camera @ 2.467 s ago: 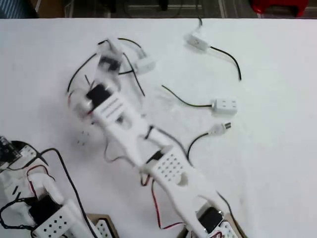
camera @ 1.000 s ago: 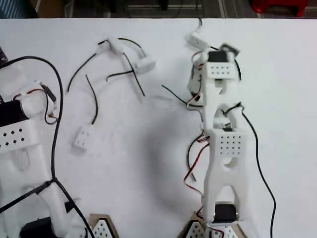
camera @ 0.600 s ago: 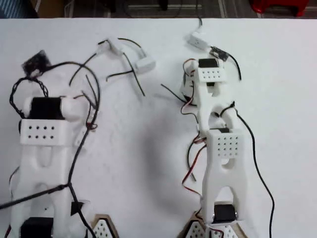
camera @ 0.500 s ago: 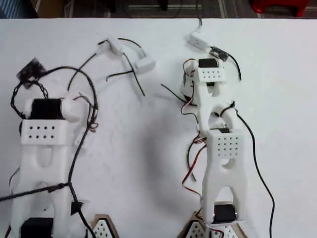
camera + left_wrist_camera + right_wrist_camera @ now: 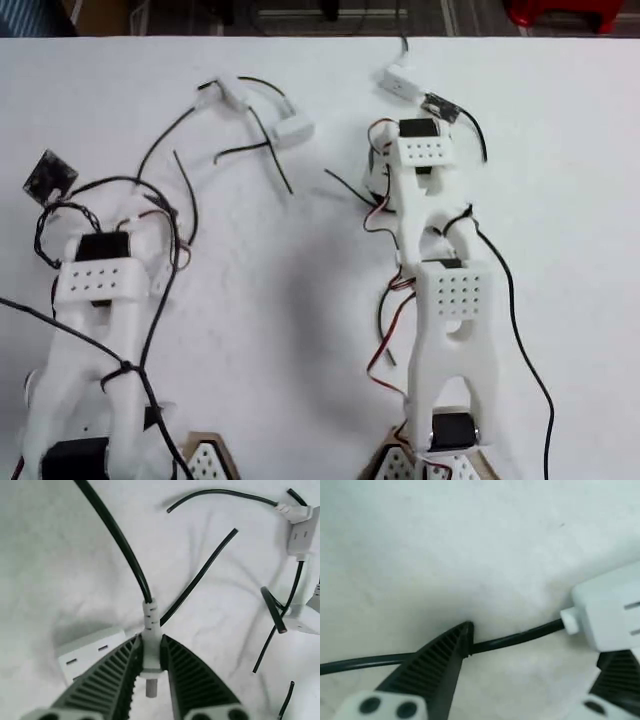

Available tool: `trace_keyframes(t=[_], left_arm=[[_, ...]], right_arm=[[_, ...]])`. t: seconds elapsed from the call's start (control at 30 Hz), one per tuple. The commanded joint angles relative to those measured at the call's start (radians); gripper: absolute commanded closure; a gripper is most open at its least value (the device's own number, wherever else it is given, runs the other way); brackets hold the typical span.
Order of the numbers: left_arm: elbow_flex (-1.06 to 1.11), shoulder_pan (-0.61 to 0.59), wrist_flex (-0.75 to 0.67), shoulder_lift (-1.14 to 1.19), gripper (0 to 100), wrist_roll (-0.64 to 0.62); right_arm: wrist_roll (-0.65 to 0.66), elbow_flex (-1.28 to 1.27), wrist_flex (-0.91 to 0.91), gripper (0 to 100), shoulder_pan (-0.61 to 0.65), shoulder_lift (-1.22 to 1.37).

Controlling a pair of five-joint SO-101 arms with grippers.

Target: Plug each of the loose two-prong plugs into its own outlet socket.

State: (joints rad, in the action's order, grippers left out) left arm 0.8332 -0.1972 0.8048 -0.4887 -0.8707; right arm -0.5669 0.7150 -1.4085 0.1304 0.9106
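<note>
Our left pincer is clenched on a white two-prong plug. The plug's black cord runs up and away from it, and a prong shows btwn the fingers. A white socket w/ its slots facing up, the near socket, lies just beside the plug on the white table. We can't tell if the two touch.

We place the rest from the far socket block in the high view:
- The left arm is well apart from it, to the left and toward the arm bases.
- A small white plug-and-socket cluster lies just left of it and a bit farther back. We can't tell whether those two are joined.
- Loose black cord ends lie right beside it, on the side toward the bases.
- The right arm is stretched out to the right of it.
- One more white socket, the back socket, lies right of it and farther back, just past the right arm's tip.

Our right pincer is released, fingers wide apart. One fingertip sits at a black lead, and the other is at the near edge of a white socket body that the lead enters. The pincer grips nothing. We can't match that socket body w/ any socket in the high view.
</note>
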Motion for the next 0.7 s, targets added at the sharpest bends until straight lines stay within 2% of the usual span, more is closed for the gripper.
trace_keyframes(t=[0.0, 0.13, 0.4, 0.5, 0.67], left_arm=[[0.002, -0.01, -0.072, -0.001, 98, 0.055], [-0.018, 0.024, -0.109, -0.022, 98, 0.035], [0.005, 0.225, -0.135, -0.275, 98, -0.198], [0.074, 0.254, -0.259, -0.348, 98, -0.276], [0.267, 0.263, -0.612, -0.406, 98, -0.367]], right_arm=[[0.006, 0.011, 0.035, 60.8, 0.036, 0.004], [0.006, 0.011, 0.031, 60.8, 0.038, -0.027], [0.008, 0.009, -0.027, 60.8, 0.036, -0.108], [0.008, 0.009, -0.062, 60.8, 0.036, -0.166], [0.008, 0.009, -0.093, 60.8, 0.038, -0.291]])
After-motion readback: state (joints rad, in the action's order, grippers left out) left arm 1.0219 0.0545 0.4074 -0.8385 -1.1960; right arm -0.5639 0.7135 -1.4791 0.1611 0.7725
